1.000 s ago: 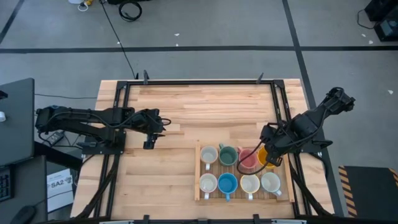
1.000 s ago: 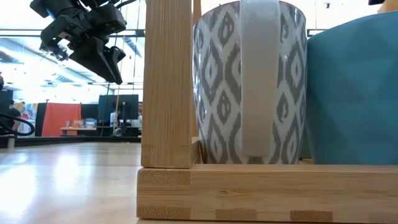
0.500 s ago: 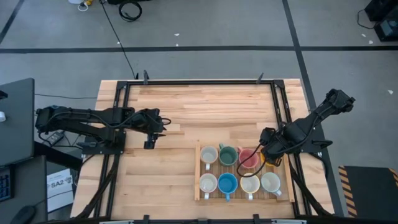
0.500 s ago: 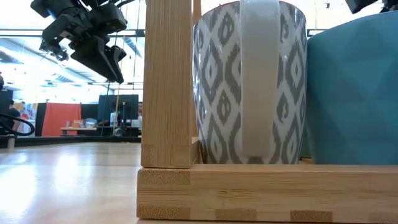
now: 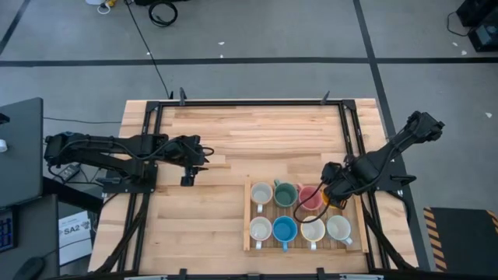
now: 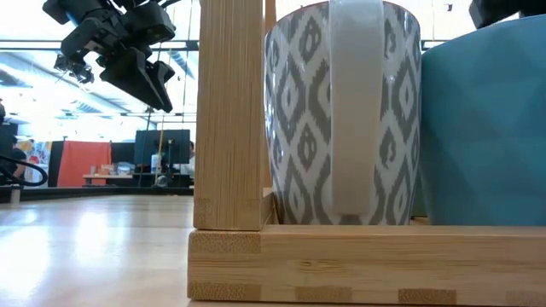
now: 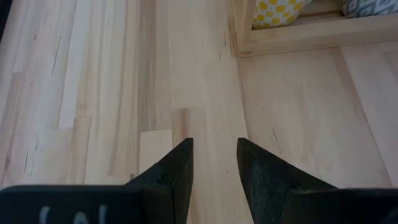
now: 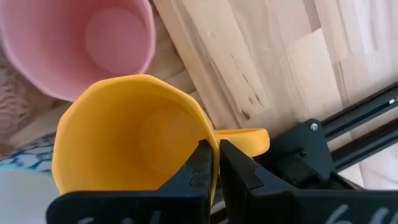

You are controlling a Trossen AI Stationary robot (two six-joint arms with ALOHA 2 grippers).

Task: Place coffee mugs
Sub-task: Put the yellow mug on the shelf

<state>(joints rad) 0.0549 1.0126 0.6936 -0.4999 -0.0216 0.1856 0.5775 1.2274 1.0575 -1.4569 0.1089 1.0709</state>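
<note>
Robotics lab or open workshop hall. Evidence: butcher-block table (image 5: 257, 136) on black metal frame (image 5: 249, 102), grey floor with dark tape lines (image 5: 233, 61), loose cables (image 5: 162, 12), distant monitors (image 6: 162, 149) and orange partition (image 6: 78, 162).

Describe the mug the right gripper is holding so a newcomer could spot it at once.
Find the wooden tray at the near right of the table, holding two rows of mugs. In its back row, at the right end beside the pink mug, sits the yellow mug, its rim pinched by the right gripper. It is the only all-yellow one and the only one gripped.
</note>
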